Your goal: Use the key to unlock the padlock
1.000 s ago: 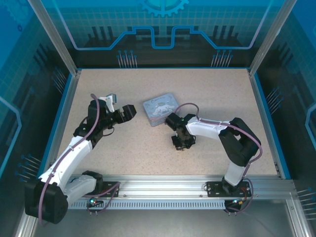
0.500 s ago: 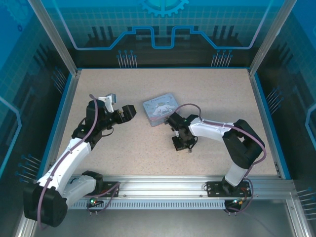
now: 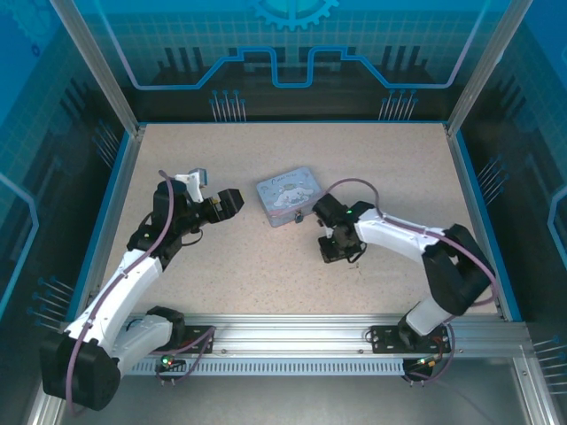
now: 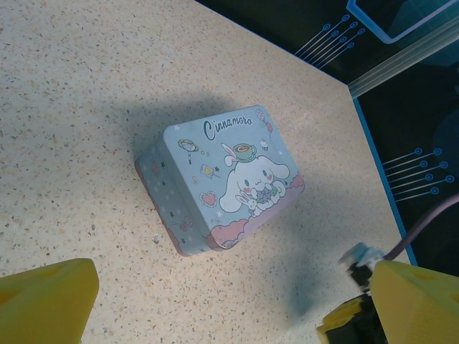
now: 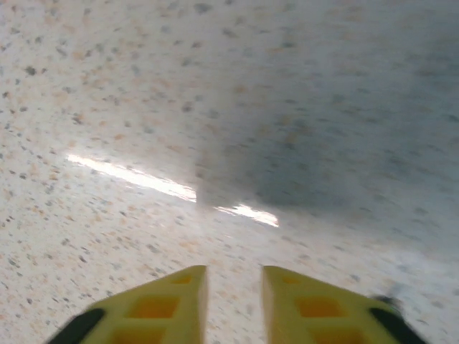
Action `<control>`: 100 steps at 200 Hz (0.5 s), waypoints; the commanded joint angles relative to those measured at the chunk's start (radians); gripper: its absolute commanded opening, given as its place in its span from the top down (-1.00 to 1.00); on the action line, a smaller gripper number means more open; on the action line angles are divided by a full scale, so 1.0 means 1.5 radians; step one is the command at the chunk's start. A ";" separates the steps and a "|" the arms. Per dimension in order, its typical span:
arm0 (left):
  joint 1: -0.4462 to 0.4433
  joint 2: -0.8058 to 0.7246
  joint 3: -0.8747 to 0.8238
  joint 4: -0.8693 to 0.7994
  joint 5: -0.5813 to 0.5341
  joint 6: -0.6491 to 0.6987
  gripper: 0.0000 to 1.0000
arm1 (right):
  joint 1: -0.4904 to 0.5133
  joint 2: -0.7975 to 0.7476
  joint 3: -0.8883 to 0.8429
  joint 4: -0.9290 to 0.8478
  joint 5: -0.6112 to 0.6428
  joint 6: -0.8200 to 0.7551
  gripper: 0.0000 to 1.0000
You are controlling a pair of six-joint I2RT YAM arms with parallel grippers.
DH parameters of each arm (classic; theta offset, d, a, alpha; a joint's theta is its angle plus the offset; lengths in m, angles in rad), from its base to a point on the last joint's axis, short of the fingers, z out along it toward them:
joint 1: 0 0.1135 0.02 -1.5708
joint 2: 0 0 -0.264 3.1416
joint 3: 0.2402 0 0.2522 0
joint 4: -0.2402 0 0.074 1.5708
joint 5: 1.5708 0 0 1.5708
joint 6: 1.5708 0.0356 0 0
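Fetching the key seemed the step in hand: right fingers (image 5: 172, 304) hung narrowly parted, apparently empty, over the blurred tabletop (image 5: 215, 107) — left fingers (image 4: 43, 301) wide near the tin (image 4: 222, 186). The next move called for finding the key.

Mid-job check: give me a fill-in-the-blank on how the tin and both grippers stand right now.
1. The left gripper has its fingers wide ___.
2. The lid of the tin is ___, not lifted.
3. The right gripper points ___ at the table.
4. The tin sits on the right gripper's ___ side, farther from the bases.

Missing words: open; shut; down; left.
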 commanded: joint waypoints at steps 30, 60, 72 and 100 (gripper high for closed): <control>0.006 0.008 0.004 0.005 0.012 0.026 -0.98 | -0.108 -0.078 -0.061 -0.057 0.026 0.033 0.25; 0.006 0.010 0.001 0.008 0.014 0.020 -0.97 | -0.128 -0.050 -0.078 -0.047 0.003 0.014 0.28; 0.006 0.009 -0.001 0.009 0.013 0.019 -0.97 | -0.129 -0.037 -0.079 -0.040 -0.005 0.013 0.30; 0.006 0.009 -0.002 0.010 0.014 0.015 -0.98 | -0.132 -0.008 -0.086 -0.027 -0.013 0.017 0.39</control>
